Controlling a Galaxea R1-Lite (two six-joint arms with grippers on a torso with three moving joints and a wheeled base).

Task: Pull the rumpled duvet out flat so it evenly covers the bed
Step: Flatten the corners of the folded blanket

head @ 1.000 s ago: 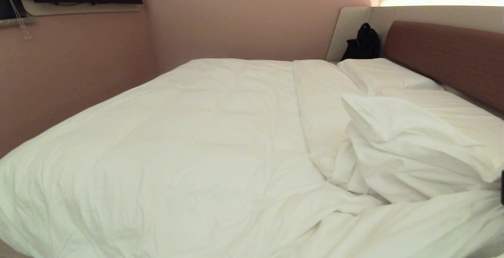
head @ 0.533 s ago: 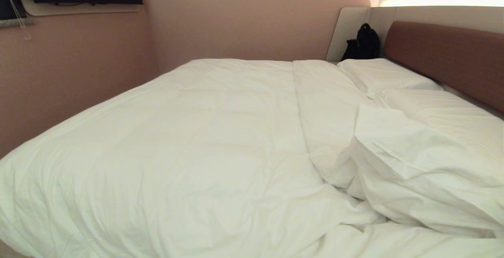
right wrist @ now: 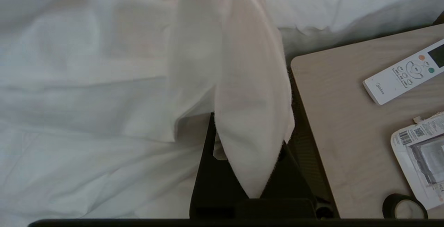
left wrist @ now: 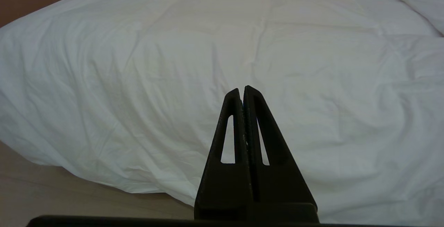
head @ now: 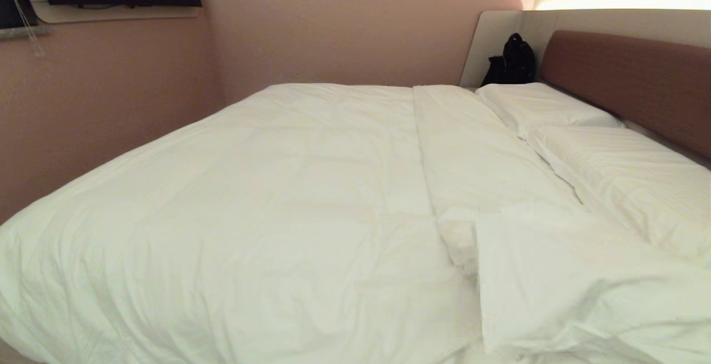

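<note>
White cloth: duvet [head: 289,197], puffy and creased, spread over most of the bed [head: 627,75], reaching the foot end at the left of the head view.
Duvet edge: long straight hem running from the far side toward the near side, just beside the pillows.
Duvet corner: near right part folded into a flat flap [head: 544,280], held up off the bed by the right gripper in front of the near pillow, creased along its near edge.
Pillows: two white ones against the headboard, far pillow [head: 539,105] and near pillow [head: 627,175], touching end to end.
Headboard: reddish-brown padding in a pale grey surround, lit from above by a warm strip.
Black bag [head: 514,61]: upright in the far corner beside the headboard.
Left gripper [left wrist: 242,92]: black fingers pressed together, nothing between them, hanging level in front of the duvet's hanging side at the foot of the bed, apart from the cloth.
Right gripper [right wrist: 222,171]: closed, with a fold of white duvet cloth [right wrist: 239,92] caught in it and draped over the fingers, hiding the tips.
Counter [right wrist: 350,123]: pale wood bedside surface just beside the right gripper, touching the bed's edge.
On the counter: white remote control [right wrist: 404,74], a plastic-wrapped packet [right wrist: 421,150], a roll of black tape [right wrist: 402,208], each well apart from the duvet.
</note>
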